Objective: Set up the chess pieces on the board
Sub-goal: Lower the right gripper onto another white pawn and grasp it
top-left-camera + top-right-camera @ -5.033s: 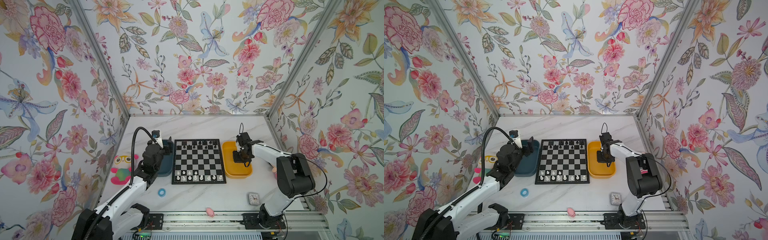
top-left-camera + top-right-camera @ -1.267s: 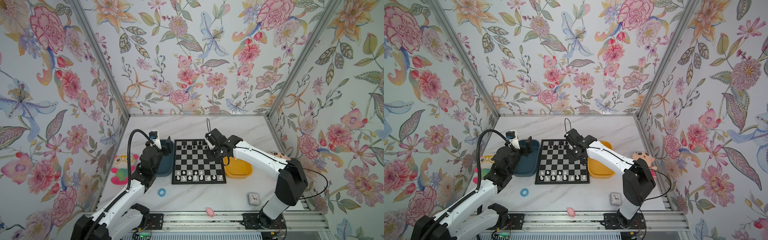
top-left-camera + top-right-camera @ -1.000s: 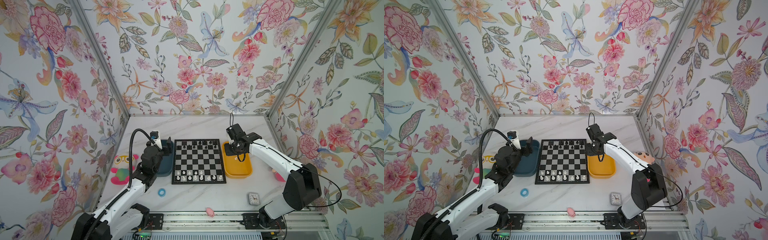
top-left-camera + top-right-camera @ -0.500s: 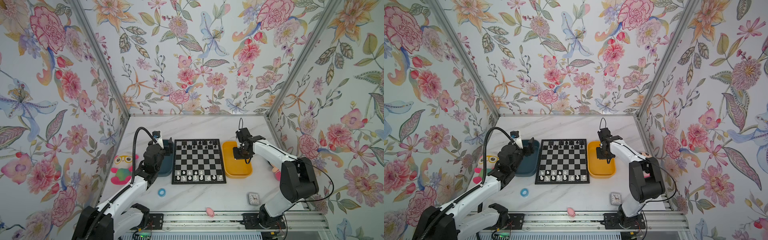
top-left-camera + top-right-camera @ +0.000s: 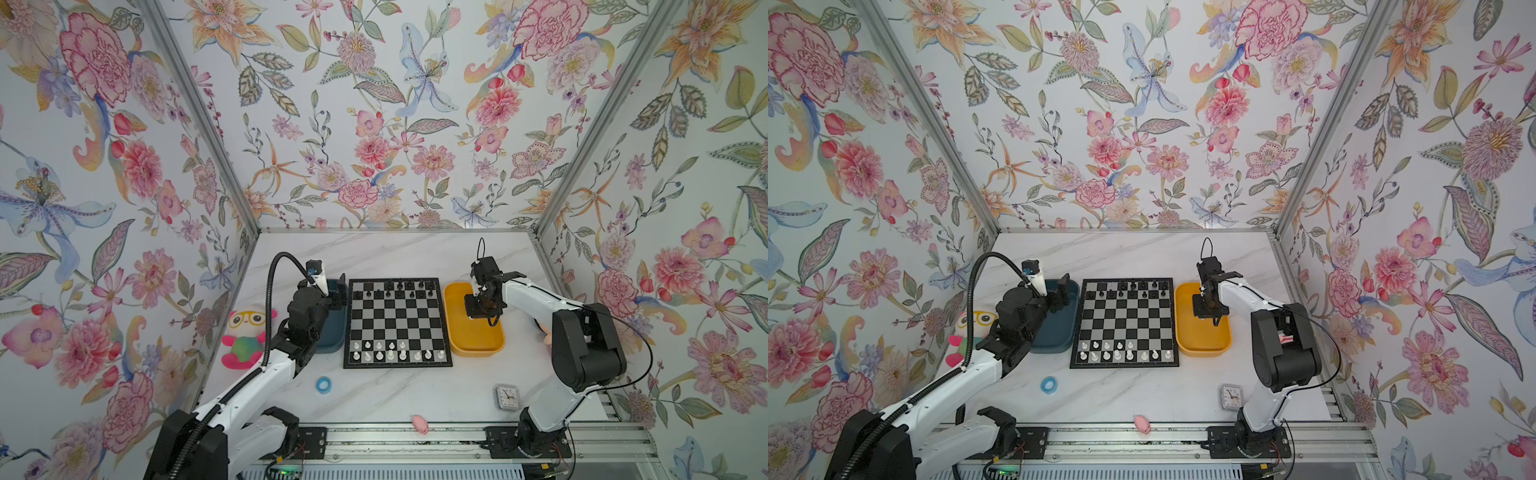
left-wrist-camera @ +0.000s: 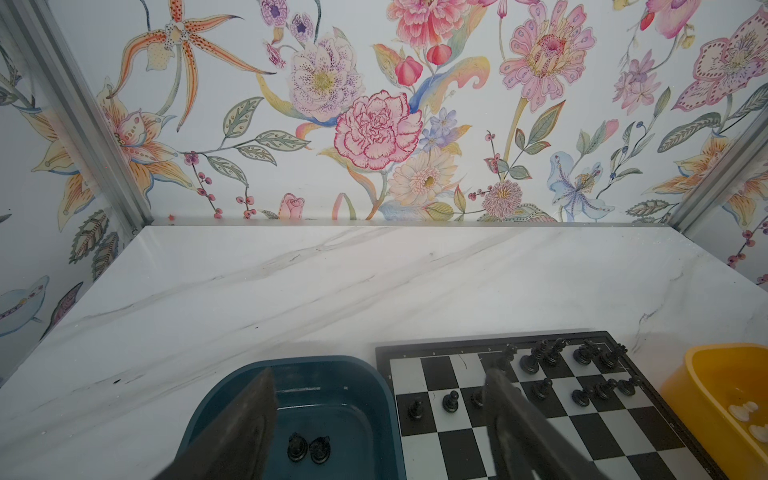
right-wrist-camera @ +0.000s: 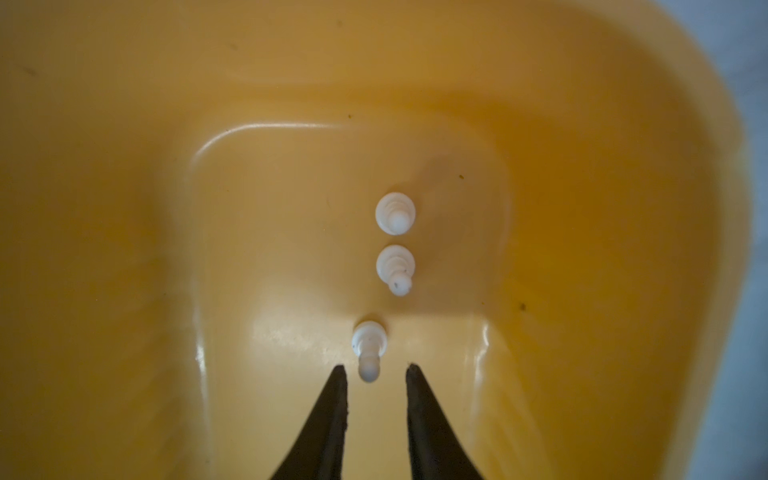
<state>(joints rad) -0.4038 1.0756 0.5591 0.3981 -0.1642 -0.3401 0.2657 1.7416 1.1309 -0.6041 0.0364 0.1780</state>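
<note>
The board (image 5: pixel 397 322) (image 5: pixel 1125 322) lies mid-table. Several black chess pieces (image 5: pixel 399 289) stand on its far rows and several white ones (image 5: pixel 395 351) on its near rows. My right gripper (image 7: pixel 375 367) (image 5: pixel 480 309) hangs inside the yellow bin (image 5: pixel 473 347) (image 7: pixel 124 249), open. The head of a white pawn (image 7: pixel 369 345) sits between its fingertips with a gap on each side. Two more white pawns (image 7: pixel 395 212) stand beyond. My left gripper (image 6: pixel 379 372) (image 5: pixel 332 296) is open and empty above the teal bin (image 6: pixel 299 365) (image 5: pixel 334 334), which holds two black pieces (image 6: pixel 308 448).
A plush toy (image 5: pixel 243 332) leans against the left wall. A blue ring (image 5: pixel 324 384), a small clock (image 5: pixel 507 395) and a pink trinket (image 5: pixel 419 424) lie near the front edge. The bins flank the board closely.
My right arm swung from over the board's far rows back to the yellow bin and dropped into it. Its jaws are narrowing around a white pawn. The left arm barely moved.
</note>
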